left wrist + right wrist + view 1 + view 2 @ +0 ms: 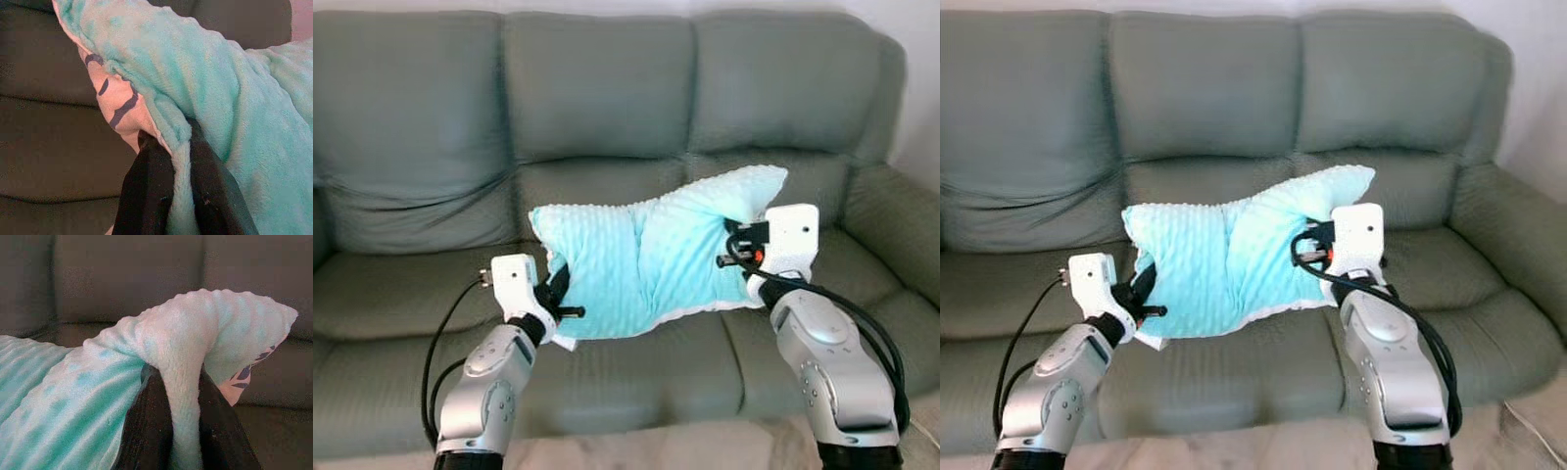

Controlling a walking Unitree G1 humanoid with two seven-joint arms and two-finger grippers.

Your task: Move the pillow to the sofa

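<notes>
left gripper [558,294] and right gripper [736,250] each pinch an edge of the turquoise pillow [646,255], held above the grey sofa [431,284]

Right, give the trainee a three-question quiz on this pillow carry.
1. True or false: the pillow already lies flat on the sofa seat.
2. Which holds the pillow's higher end? A) left gripper B) right gripper
3. Fill in: in the wrist views, each gripper's fingers are clamped on a fold of the pillow's ____ fabric.

Key:
1. False; it is held up in front of the sofa between both grippers.
2. B.
3. Turquoise.
</notes>
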